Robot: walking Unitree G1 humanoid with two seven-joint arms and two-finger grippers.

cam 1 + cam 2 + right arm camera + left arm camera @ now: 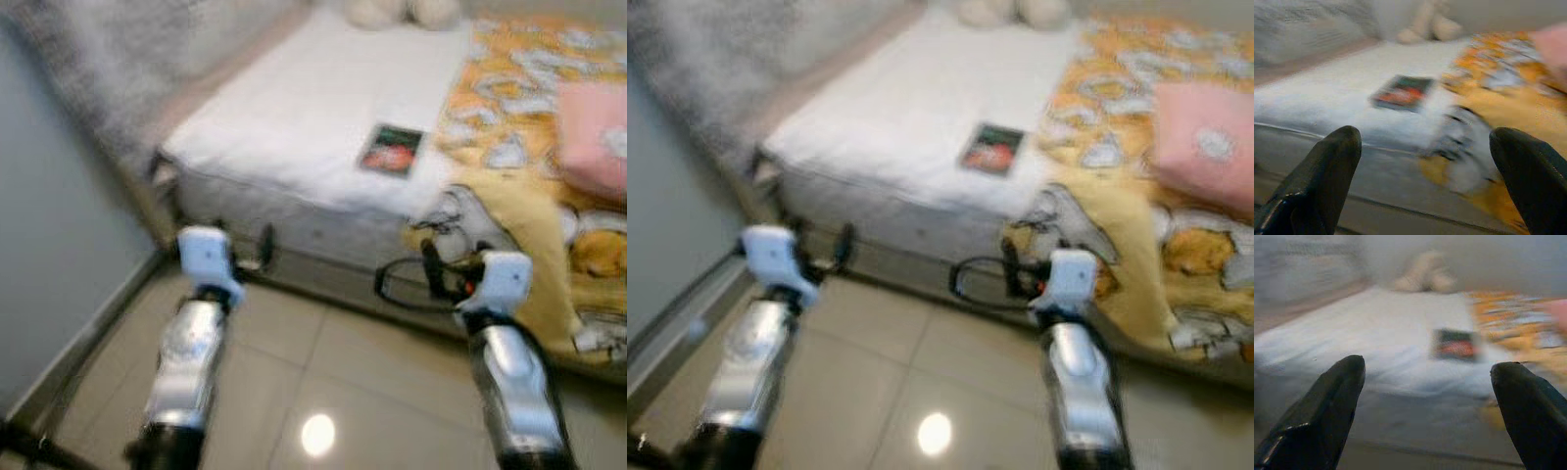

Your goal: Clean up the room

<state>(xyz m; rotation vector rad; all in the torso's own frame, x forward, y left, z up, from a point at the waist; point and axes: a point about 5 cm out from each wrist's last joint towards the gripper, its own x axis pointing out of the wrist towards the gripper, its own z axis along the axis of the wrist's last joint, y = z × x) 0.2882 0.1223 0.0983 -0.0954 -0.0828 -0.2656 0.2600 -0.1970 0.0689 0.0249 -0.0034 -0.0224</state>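
A bed (pixel 284 127) with a white sheet stands ahead of me. A small dark book (pixel 392 150) with a red picture lies flat near its front edge. A yellow-orange patterned blanket (pixel 514 117) covers the bed's right half and hangs over the edge. My left gripper (pixel 245 250) is open over the tiled floor, short of the bed's left front corner. My right gripper (pixel 431 272) is open just before the hanging blanket. The left wrist view has the book (pixel 1457 343) between its fingers (pixel 1332 401); in the right wrist view the book (pixel 1403 92) lies ahead on the sheet. All views are blurred.
A pink pillow (pixel 593 132) rests on the blanket at the right. A pale plush toy (pixel 402 12) sits at the bed's far end. A grey fuzzy surface (pixel 127 59) runs along the bed's left side, and a grey wall (pixel 49 245) closes the left. Beige tiles (pixel 323 362) lie under my arms.
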